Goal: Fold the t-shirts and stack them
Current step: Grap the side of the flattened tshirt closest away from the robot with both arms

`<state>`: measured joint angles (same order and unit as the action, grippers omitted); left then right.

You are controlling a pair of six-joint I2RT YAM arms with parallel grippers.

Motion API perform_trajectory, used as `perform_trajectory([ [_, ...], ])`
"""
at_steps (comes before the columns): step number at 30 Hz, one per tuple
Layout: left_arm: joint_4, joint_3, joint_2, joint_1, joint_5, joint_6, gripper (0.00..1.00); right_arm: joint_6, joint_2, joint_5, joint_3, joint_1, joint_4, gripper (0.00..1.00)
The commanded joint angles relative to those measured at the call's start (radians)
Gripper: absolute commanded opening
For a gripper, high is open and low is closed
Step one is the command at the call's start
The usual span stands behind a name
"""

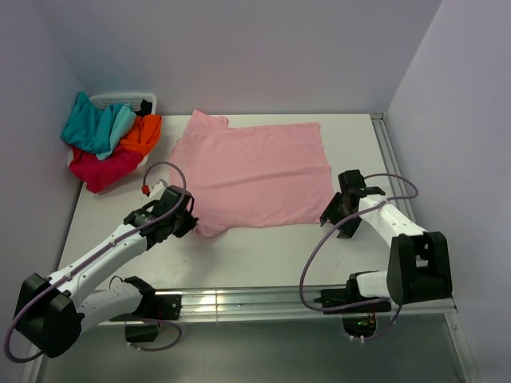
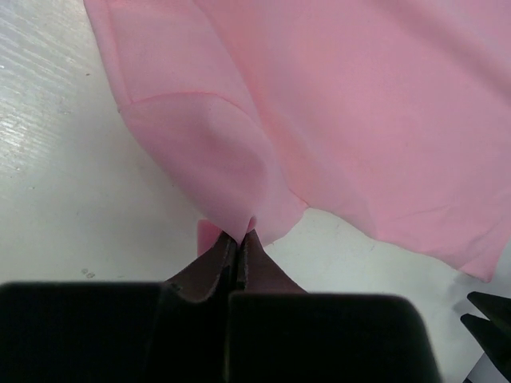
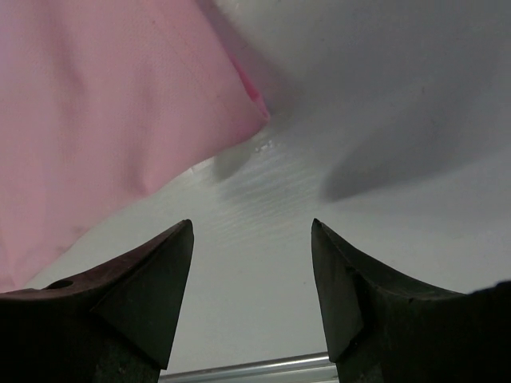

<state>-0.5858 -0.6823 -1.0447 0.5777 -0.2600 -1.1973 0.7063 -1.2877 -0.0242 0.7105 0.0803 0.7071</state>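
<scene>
Pink tee (image 1: 255, 171): spread flat at centre of counter (image 1: 263, 255).
Left claw (image 2: 242, 235): clenched on sleeve tip (image 2: 235, 203) at 7 o'clock, likely to fold it in.
Right claw (image 3: 251, 227): released, just off the tee at 4 o'clock.
Other tees (image 1: 108, 144): heaped at 10 o'clock.

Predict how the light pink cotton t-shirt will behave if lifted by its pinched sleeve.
Likely floppy: the light pink cotton t-shirt puckers where the left gripper pinches it. It probably drapes and trails, since most lies flat on the white table. Probably light, being thin.
</scene>
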Motion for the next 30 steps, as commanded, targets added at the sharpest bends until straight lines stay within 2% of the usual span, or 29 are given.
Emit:
perform_trajectory([
  [1, -0.014, -0.016, 0.006, 0.005, -0.007, 0.008, 0.00, 0.024, -0.054, 0.067, 0.024, -0.007, -0.064, 0.68],
  [9, -0.026, -0.022, -0.009, 0.005, -0.002, 0.022, 0.00, 0.027, -0.153, 0.070, 0.073, -0.008, -0.083, 0.67],
  [15, -0.039, -0.019, -0.008, 0.005, -0.008, 0.025, 0.00, 0.028, -0.131, 0.037, 0.095, -0.008, -0.071, 0.66],
  [22, -0.026, -0.019, -0.024, 0.005, -0.010, 0.021, 0.00, 0.021, -0.105, 0.072, 0.135, -0.011, -0.044, 0.66],
  [30, -0.016, -0.043, -0.063, 0.005, -0.007, 0.022, 0.00, 0.004, -0.206, 0.129, 0.136, -0.048, -0.050, 0.65],
])
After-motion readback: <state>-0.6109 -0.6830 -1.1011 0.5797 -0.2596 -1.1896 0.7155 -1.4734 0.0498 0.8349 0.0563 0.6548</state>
